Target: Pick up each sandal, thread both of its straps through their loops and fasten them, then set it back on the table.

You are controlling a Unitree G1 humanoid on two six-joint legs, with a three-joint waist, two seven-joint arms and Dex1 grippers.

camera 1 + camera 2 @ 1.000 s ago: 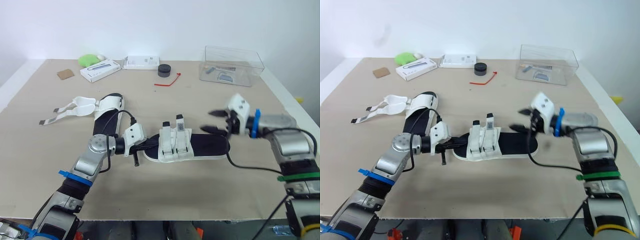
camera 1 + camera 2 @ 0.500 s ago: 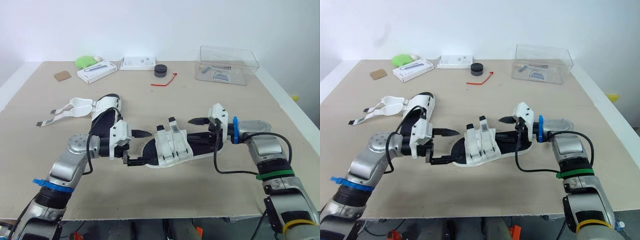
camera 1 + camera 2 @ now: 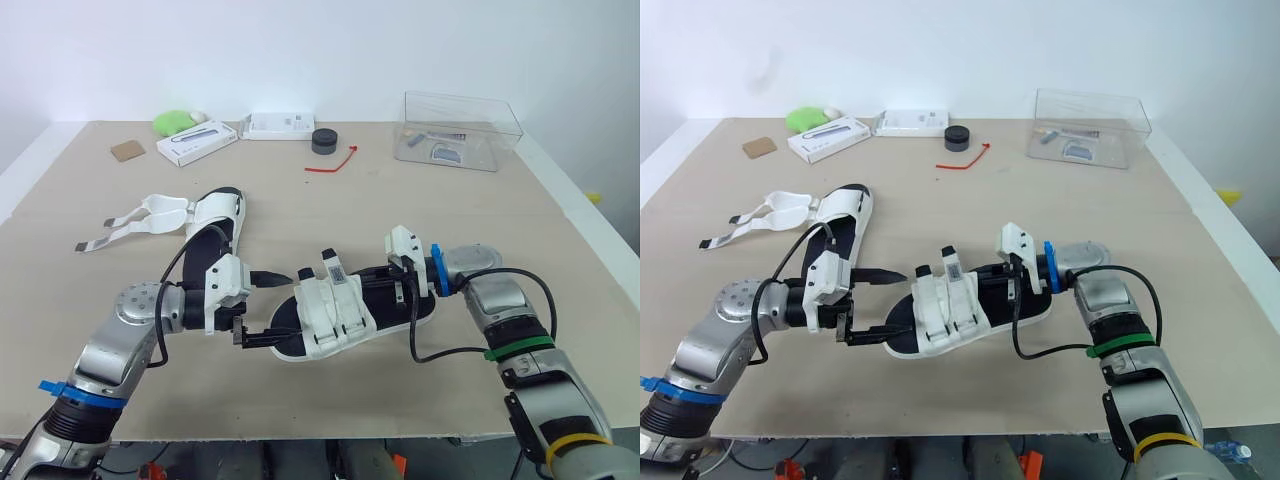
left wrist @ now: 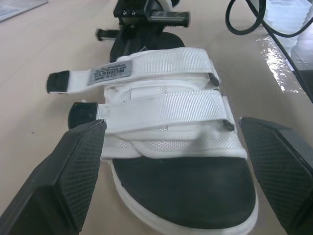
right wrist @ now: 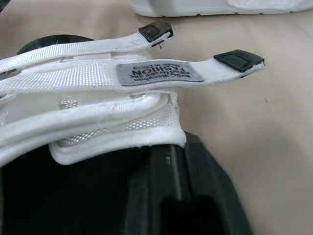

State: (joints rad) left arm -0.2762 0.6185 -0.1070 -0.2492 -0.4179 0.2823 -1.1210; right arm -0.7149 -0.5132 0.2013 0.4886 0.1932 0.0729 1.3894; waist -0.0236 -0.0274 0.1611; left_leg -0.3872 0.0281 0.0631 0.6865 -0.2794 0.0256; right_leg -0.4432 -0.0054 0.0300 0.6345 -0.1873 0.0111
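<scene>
The near sandal (image 3: 345, 310) lies mid-table, its straps seemingly fastened. The left gripper (image 3: 283, 303) gapes around its nine o'clock end; the right gripper (image 3: 408, 283) sits at three o'clock, grip unclear. Next is probably the loose-strapped sandal (image 3: 205, 215) at ten o'clock.

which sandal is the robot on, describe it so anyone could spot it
On the beige table, near the middle of the front edge, lies the black-soled sandal with white straps, one end between the open fingers of the left gripper. Unlike the matching sandal further left, whose straps trail loose over the table, its two straps lie folded across the foot bed.
</scene>
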